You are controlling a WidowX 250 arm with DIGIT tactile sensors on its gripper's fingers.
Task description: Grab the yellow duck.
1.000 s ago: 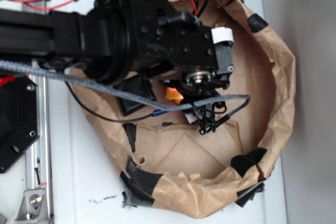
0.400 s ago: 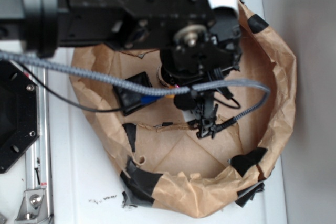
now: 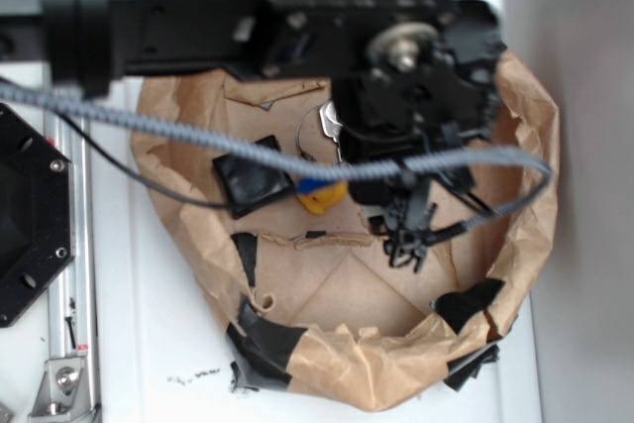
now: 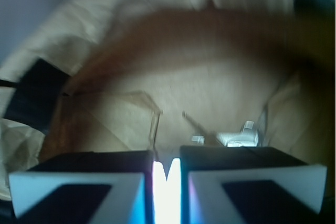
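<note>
yellow duck (image 3: 324,196): lying on the cardboard floor of the paper-walled bin (image 3: 530,146), just right of the black wallet (image 3: 252,181), half hidden under the grey cable. Not in the wrist view at all.
gripper (image 4: 167,174): pads nearly pressed together, only a thin bright slit between them, nothing in there.
what changed: a second ago the arm sat right over the duck; now it's slid off toward the far right wall and the duck is uncovered, not lifted.
keys (image 3: 332,128): near the duck, beside the arm's black body.
my take: looks like a miss, so it needs reopening and lining up again.
</note>
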